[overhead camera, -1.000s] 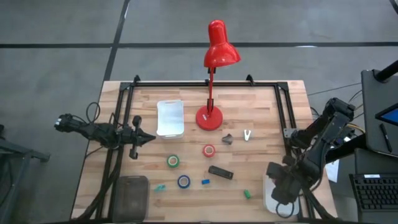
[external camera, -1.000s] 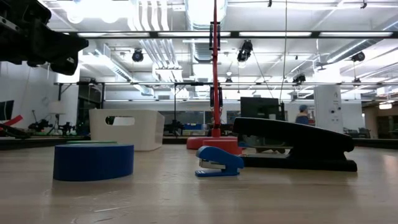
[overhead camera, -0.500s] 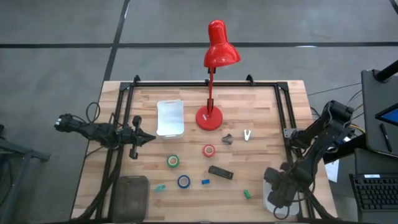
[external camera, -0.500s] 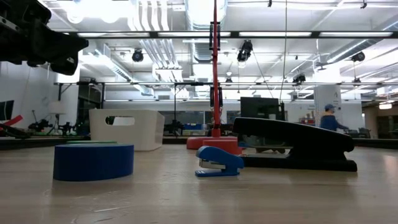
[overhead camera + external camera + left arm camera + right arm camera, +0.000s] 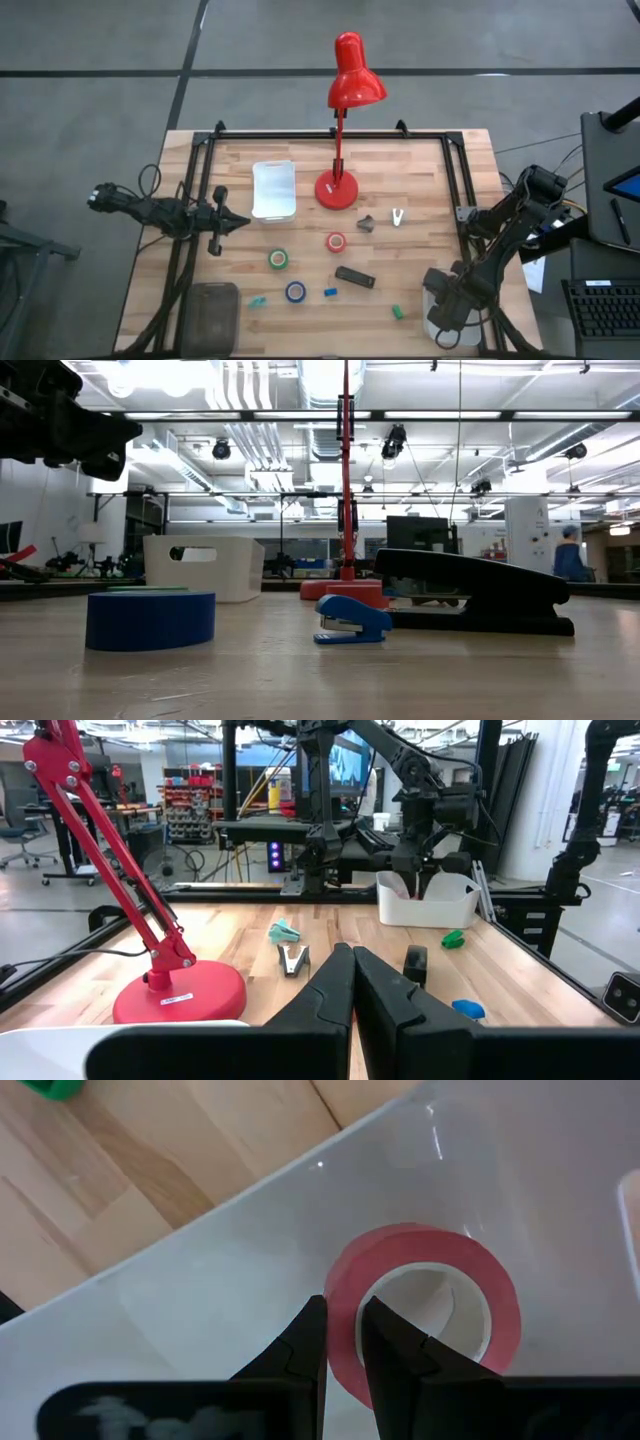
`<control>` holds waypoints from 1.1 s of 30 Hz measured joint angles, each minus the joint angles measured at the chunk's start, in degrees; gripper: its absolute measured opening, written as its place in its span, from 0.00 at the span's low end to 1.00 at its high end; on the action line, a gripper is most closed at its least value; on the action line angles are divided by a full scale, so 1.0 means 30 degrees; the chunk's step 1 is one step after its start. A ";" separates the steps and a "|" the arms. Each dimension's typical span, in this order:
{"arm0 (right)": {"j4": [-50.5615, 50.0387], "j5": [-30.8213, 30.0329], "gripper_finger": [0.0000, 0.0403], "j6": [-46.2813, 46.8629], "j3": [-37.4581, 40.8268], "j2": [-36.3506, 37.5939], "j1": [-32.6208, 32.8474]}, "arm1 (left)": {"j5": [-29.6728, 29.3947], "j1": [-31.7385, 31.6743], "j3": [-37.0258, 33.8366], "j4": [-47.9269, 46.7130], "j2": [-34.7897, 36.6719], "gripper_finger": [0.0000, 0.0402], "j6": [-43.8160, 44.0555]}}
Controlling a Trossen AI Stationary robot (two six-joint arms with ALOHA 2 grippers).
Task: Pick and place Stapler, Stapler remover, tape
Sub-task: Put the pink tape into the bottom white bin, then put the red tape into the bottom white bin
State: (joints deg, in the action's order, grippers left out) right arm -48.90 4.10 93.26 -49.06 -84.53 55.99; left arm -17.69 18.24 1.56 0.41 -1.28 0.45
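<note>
Right wrist view shows my right fingers point(image 5: 343, 1342) pinching the wall of the pink-red tape point(image 5: 425, 1312) inside the white bin point(image 5: 200, 1300) at the surface's five o'clock corner, so next I release it, while my left fingers point(image 5: 352, 982) wait clenched.

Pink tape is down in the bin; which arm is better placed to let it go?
Right. The right gripper is inside the white bin, its fingers pinching the wall of the pink tape. The left gripper waits shut at the table's left edge, far from that bin.
</note>
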 joint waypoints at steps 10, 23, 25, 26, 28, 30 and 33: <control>-0.0026 -0.0062 0.11 0.0060 0.0007 0.0000 -0.0005 | 0.0002 -0.0002 0.0000 0.0004 0.0000 0.02 -0.0005; -0.0107 -0.0233 0.22 0.0564 0.0022 0.0000 -0.0015 | 0.0000 -0.0007 0.0007 0.0005 0.0000 0.02 0.0000; -0.0106 -0.0233 0.25 0.0564 0.0022 0.0000 -0.0015 | 0.0003 -0.0005 0.0007 0.0005 0.0000 0.02 -0.0003; -0.0104 -0.0226 0.26 0.0542 0.0011 0.0002 -0.0015 | 0.0003 -0.0001 0.0007 0.0004 0.0000 0.02 0.0000; -0.0102 -0.0047 0.29 0.0280 -0.0044 0.0112 -0.0046 | 0.0003 0.0000 0.0007 0.0005 0.0000 0.02 -0.0007; -0.0199 0.0201 0.30 0.0336 -0.0086 0.0408 -0.0197 | 0.0000 -0.0005 0.0007 0.0005 0.0000 0.02 -0.0007; -0.0273 0.0096 0.31 0.0425 -0.0117 0.0954 -0.0233 | 0.0000 0.0000 0.0007 0.0005 0.0000 0.02 -0.0007</control>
State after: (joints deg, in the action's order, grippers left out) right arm -49.72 4.39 94.54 -49.41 -81.67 55.29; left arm -17.69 18.24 1.58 0.43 -1.28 0.43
